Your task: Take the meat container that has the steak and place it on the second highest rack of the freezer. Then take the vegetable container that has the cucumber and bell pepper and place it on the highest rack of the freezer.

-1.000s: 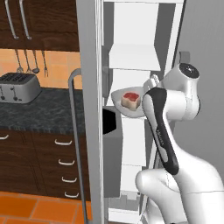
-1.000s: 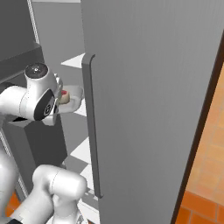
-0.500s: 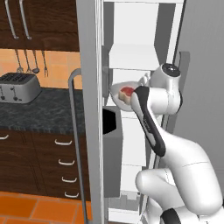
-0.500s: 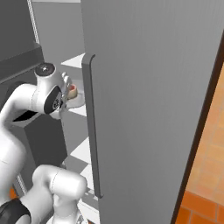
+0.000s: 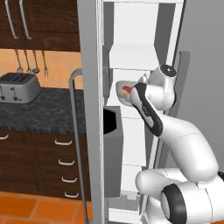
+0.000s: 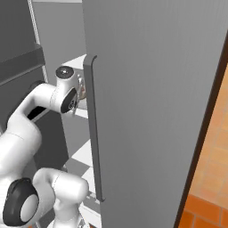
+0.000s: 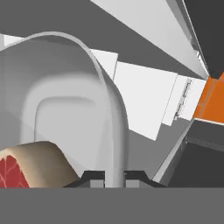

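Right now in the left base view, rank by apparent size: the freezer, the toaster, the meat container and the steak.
1. the freezer
2. the toaster, though it stands farther from the camera
3. the meat container, partly hidden by the arm
4. the steak

— What sits on the left side of the kitchen?
— A silver toaster [image 5: 16,87] stands on a dark speckled counter [image 5: 43,114], against an orange tiled backsplash [image 5: 57,65].
— Anything hanging there?
— Yes, a few utensils [image 5: 27,61] hang on the backsplash, just above and to the right of the toaster.
— And around the counter?
— Dark wood upper cabinets [image 5: 48,24] with long bar handles above it; below it, dark wood drawers [image 5: 65,164] with small pale handles, stacked one over another.
— The floor?
— Orange tiles [image 5: 39,209] at the near left, and again at the far right [image 6: 209,169].
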You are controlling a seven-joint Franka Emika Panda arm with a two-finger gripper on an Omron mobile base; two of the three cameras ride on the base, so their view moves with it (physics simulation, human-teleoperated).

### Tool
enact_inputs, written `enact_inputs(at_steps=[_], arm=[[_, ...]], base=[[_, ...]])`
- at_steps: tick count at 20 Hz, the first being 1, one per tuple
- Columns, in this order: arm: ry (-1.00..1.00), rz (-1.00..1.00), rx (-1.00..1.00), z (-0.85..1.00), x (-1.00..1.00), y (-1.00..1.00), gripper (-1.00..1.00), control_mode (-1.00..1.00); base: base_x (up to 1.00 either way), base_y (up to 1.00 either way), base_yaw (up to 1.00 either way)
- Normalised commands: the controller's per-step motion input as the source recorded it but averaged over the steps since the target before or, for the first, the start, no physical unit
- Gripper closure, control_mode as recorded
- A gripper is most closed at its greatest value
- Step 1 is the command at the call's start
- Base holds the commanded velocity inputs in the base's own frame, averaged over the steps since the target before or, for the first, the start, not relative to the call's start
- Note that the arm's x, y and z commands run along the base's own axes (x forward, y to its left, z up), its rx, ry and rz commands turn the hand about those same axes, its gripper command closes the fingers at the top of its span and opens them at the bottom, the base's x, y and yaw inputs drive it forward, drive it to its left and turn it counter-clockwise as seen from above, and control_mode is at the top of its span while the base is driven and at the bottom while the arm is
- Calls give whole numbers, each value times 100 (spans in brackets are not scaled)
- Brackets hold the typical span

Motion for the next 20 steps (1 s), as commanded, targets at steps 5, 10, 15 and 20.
enact_inputs(at_steps=[5,10,15,20], arm=[[0,-5,0,-11,13,-5,100,-100],[4,-1,0,-48,72,1,100,-100],[3,0,0,-49,61,0,100,-100],[6,0,0,-46,58,0,100,-100]], base=[[0,0,0],[0,0,0],[0,0,0],[0,0,0]])
